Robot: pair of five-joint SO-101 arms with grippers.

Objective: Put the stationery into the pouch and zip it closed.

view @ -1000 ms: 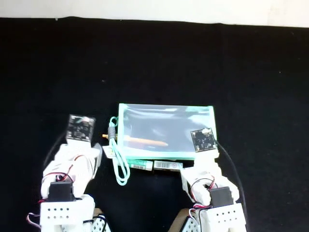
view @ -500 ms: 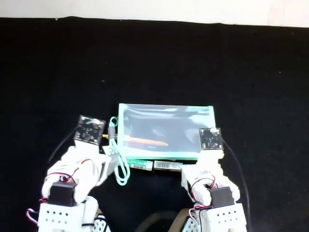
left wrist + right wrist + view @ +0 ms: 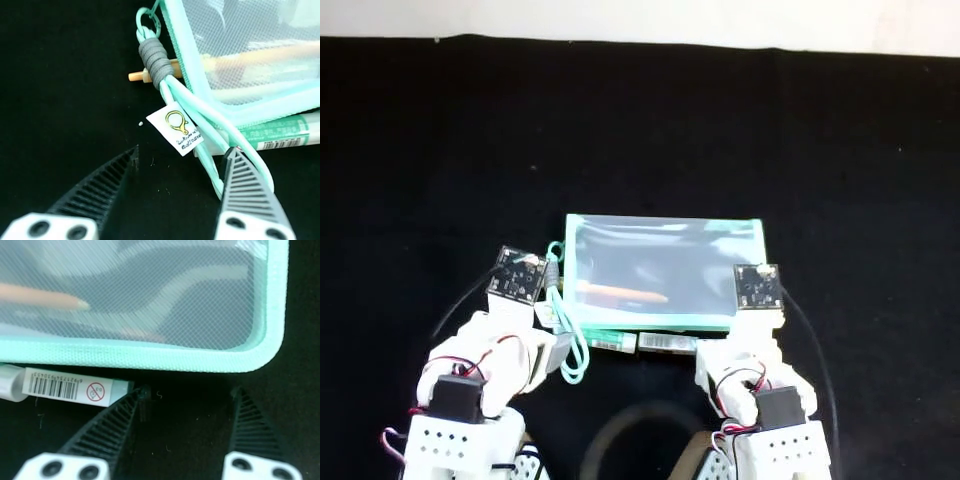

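Mint-green mesh zip pouch (image 3: 665, 250) lies flat on black table (image 3: 770, 130), with an orange pencil (image 3: 620, 293) showing through the mesh. White labelled pen (image 3: 65, 387) lies outside, along the pouch's near edge. Left gripper (image 3: 184, 152) spread wide at the mint cord loop (image 3: 172, 92). Right gripper (image 3: 189, 391) spread wide near the pouch corner.

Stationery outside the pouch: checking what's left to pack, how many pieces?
3: a green-printed pen nearer the cord and a white stick, end to end along the pouch's near edge, plus the orange pencil under the pouch. More may hide beneath.
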